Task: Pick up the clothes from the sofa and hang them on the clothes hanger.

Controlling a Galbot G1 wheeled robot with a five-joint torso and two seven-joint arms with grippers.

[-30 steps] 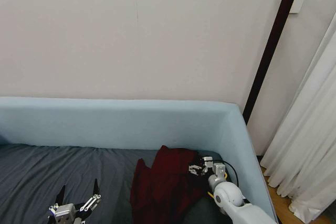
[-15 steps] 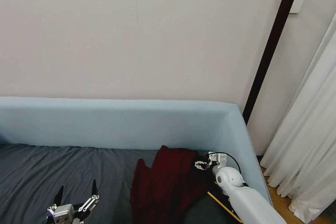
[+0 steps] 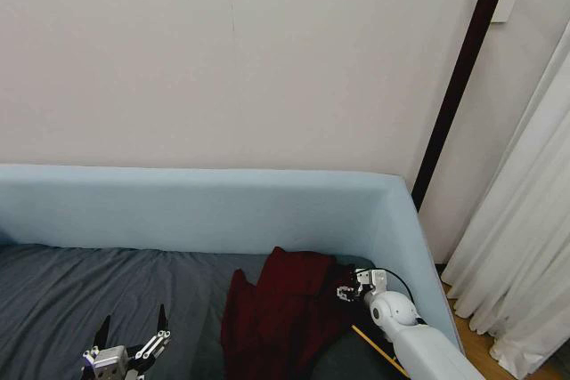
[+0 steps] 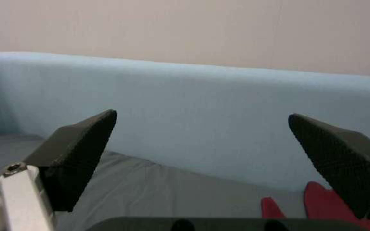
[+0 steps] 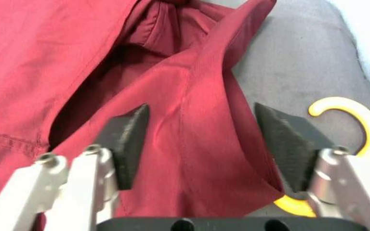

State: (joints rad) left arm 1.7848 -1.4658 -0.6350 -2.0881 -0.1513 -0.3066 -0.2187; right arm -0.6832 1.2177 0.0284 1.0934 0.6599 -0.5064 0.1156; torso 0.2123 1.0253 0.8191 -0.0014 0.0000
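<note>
While the left gripper (image 3: pixel 134 345) hangs low over the dark grey seat cushion (image 3: pixel 80 291) on the robot's left, its two black fingers spread wide with nothing between them, the right gripper (image 3: pixel 349 290) is at the far right end of the sofa (image 3: pixel 205 211), beside the pale blue armrest (image 3: pixel 401 229). Its fingers are spread apart too. In the right wrist view the dark pads (image 5: pixel 128 144) stand on either side of a raised fold of the dark red garment (image 3: pixel 280 313), closing on it; whether they touch the cloth cannot be told. The garment lies crumpled on the seat, bunched near the sofa's right-hand corner. A yellow hanger hook (image 5: pixel 363 121) lies on the grey cushion at the garment's edge, partly tucked under it. Behind the sofa's right end a dark rack post (image 3: pixel 459 77) rises along the wall, with a white curtain (image 3: pixel 525 246) to its right.
</note>
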